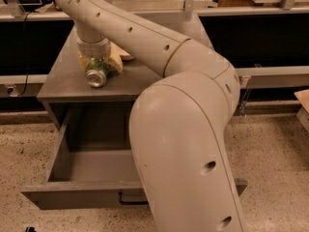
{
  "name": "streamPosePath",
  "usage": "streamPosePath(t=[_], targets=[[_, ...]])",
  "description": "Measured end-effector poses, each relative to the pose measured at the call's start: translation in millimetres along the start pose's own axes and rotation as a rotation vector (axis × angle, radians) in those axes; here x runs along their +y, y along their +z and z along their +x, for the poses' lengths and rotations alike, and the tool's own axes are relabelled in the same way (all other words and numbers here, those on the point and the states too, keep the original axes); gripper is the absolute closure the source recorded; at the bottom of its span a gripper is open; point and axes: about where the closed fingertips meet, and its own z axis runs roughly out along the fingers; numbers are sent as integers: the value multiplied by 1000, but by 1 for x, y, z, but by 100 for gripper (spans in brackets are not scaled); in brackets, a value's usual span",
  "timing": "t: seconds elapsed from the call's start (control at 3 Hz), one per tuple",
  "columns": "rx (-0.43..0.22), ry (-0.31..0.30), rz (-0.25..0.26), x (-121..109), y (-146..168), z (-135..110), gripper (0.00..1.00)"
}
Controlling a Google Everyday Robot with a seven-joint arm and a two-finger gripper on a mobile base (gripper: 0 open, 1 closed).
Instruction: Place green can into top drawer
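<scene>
- The top drawer (72, 196) stands pulled out from the front of the grey cabinet (60, 79). Its flat front panel is nearest, with a small black handle (128, 200) partly hidden behind the arm.
- The drawer's inside is bare grey. Its left wall and back are in view, and its right part is covered by the arm.
- The robot's thick cream arm (183, 129) rises in front of the cabinet's right half and blocks that side. The left half of the drawer mouth stays open from above.
- Speckled floor (275, 153) lies free to the cabinet's right and left.
- The green can (97, 74) lies on its side on the cabinet's top, left of the middle and near the front edge, just behind and above the open drawer. Its shiny silver end faces forward and its mottled green side shows behind.
- The gripper (100, 67) reaches straight down over the can from above, right at it. Whether it grips the can or only straddles it I cannot tell.
- A cream finger of the gripper peeks out just behind the can, over the cabinet's top.
</scene>
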Motion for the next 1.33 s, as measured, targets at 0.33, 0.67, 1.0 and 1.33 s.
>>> streamPosePath(t=[0.33,0.67,1.0,1.33], targets=[[35,38,-17,14,-16,2,66],[85,58,-39,36,-46,0,88],[173,120,-133,72,-90,-9,100],[180,284,-300,120,-107,-37,100]])
